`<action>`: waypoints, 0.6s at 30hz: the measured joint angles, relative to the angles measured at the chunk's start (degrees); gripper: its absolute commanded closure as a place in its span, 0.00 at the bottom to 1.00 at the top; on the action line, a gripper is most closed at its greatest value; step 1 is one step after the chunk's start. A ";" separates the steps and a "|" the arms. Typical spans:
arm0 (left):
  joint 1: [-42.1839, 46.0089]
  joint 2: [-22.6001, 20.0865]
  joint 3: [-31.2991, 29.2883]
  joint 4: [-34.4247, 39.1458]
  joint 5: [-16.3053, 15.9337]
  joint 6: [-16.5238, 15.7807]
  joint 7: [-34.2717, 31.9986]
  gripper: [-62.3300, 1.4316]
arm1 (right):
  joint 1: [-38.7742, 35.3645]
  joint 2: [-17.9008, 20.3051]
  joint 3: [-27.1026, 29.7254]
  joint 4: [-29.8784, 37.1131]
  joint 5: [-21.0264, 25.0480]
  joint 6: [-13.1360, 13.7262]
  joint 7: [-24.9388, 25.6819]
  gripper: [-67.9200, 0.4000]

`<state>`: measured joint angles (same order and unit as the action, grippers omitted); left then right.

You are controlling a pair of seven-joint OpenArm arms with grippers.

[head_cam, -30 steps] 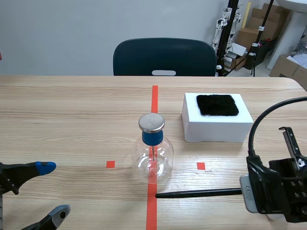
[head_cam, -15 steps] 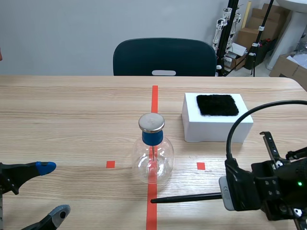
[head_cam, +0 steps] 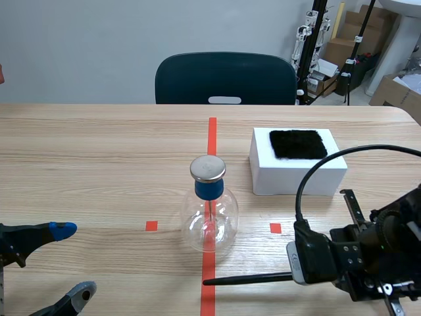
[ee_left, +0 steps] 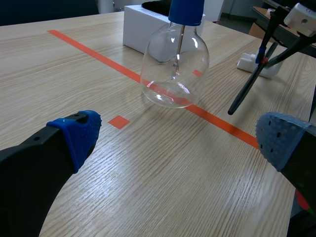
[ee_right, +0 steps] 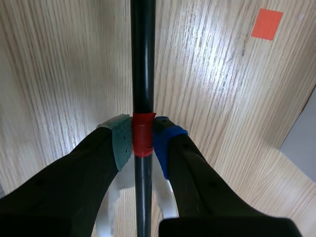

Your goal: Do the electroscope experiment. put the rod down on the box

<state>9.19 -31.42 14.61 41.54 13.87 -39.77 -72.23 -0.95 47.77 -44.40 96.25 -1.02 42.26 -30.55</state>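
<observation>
- This looks like a robotics lab: a long wooden desk [head_cam: 99,145] carries an orange-red tape line [head_cam: 212,135] and small tape squares.
- A glass flask [head_cam: 209,220] with a metal cap stands on it.
- Behind are a dark office chair [head_cam: 225,79] and a plain grey wall [head_cam: 79,46].
- Cardboard boxes [head_cam: 339,49] and black equipment stands [head_cam: 318,33] crowd the far corner.

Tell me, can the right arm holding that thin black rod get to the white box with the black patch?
Probably yes. The right gripper is shut on the thin black rod, and only bare table lies between it and the white box; the round glass flask stands aside.
</observation>
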 measured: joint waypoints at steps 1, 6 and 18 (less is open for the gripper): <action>0.00 0.00 0.00 0.00 0.00 0.00 0.00 0.00 | 0.61 0.00 -0.70 -0.26 0.48 0.00 -0.24 0.94; 0.00 0.00 0.00 0.00 0.00 0.00 0.00 0.00 | 3.37 0.00 -4.48 -0.50 3.30 0.00 -3.96 0.94; 0.00 0.00 0.00 0.00 0.00 0.00 0.02 0.00 | 5.99 0.35 -8.87 -0.52 4.11 0.00 -6.40 0.94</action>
<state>9.19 -31.42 14.61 41.54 13.87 -39.77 -72.20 5.04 48.12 -53.28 95.72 3.09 42.26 -36.95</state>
